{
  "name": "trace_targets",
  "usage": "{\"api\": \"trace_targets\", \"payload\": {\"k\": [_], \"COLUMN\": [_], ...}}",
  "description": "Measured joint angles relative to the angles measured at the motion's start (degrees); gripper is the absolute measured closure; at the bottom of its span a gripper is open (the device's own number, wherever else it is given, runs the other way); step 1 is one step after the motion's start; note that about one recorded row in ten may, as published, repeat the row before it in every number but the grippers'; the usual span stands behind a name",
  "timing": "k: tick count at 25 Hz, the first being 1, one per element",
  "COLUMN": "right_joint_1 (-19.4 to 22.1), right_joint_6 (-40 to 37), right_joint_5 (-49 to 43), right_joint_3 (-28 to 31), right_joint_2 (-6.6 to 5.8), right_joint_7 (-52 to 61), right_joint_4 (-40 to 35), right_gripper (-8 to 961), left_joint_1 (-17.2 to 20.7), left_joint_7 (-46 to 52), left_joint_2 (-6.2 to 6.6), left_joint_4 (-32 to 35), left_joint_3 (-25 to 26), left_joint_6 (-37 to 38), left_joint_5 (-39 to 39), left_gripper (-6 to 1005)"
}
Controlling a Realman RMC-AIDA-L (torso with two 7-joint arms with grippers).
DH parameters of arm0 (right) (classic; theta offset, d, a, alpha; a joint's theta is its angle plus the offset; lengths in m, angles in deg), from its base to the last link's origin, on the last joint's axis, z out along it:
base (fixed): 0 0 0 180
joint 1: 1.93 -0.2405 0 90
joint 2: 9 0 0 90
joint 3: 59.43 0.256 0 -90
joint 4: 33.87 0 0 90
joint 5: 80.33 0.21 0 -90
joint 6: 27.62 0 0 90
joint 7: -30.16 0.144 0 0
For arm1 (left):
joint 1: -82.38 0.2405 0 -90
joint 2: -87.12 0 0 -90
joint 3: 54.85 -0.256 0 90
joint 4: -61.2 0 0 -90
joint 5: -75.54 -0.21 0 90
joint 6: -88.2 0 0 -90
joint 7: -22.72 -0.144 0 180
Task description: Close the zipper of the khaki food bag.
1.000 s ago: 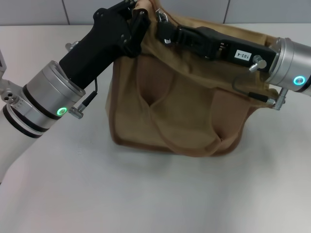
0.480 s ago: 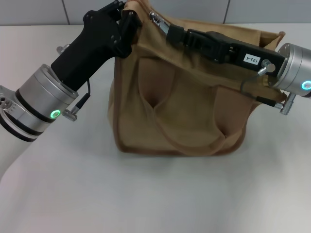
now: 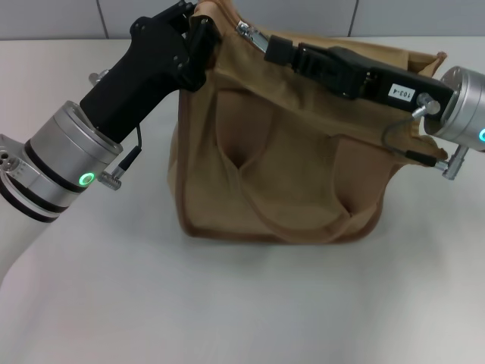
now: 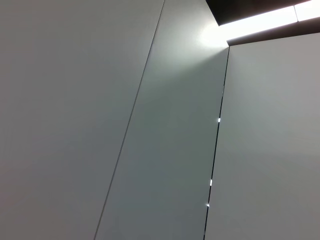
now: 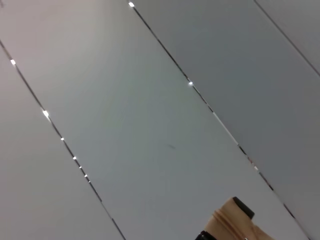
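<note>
The khaki food bag (image 3: 280,159) stands upright mid-table in the head view, with one looped handle hanging down its front. My left gripper (image 3: 198,30) is shut on the bag's top left end. My right gripper (image 3: 258,42) lies along the bag's top from the right. It is shut on the small silver zipper pull (image 3: 245,31) close to the left end. The rest of the zipper line is hidden behind the right arm. A scrap of the khaki fabric (image 5: 231,220) shows in the right wrist view.
The bag rests on a white table (image 3: 250,303) with a grey panelled wall (image 3: 303,15) behind it. The left wrist view holds only grey wall panels (image 4: 160,130) and a bright light strip (image 4: 260,17).
The bag has straightened and shifted a little right. My left arm has barely moved, holding the bag's end. My right arm has slid rightward along the top.
</note>
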State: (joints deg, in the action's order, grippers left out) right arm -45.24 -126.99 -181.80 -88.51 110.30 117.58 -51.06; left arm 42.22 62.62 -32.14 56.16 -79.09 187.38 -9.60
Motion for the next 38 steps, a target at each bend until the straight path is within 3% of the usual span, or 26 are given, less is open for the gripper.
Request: {"api": "trace_targets", "payload": {"k": [14, 28, 38], "right_joint_1": [1.58, 10.04, 16.52], "right_joint_6": [0.6, -0.23, -2.49], "right_joint_5": [-0.04, 0.24, 0.56], "right_joint_3": [-0.9, -0.27, 3.48], "right_joint_2": [-0.09, -0.41, -2.22], "right_joint_7": [0.52, 4.69, 5.75], "right_joint_4": [-1.34, -7.73, -8.61], "right_gripper": [943, 944, 945], "left_joint_1": [0.09, 0.93, 2.47], "left_joint_7": [0.0, 0.0, 0.0], "left_joint_2": [0.0, 0.0, 0.12], "left_joint_4": [-0.07, 0.31, 0.73], "left_joint_3": [-0.01, 0.45, 1.94], "left_joint_6": [0.4, 0.4, 0.4], "left_joint_5": [-0.01, 0.12, 0.25], "left_gripper": [969, 965, 962]}}
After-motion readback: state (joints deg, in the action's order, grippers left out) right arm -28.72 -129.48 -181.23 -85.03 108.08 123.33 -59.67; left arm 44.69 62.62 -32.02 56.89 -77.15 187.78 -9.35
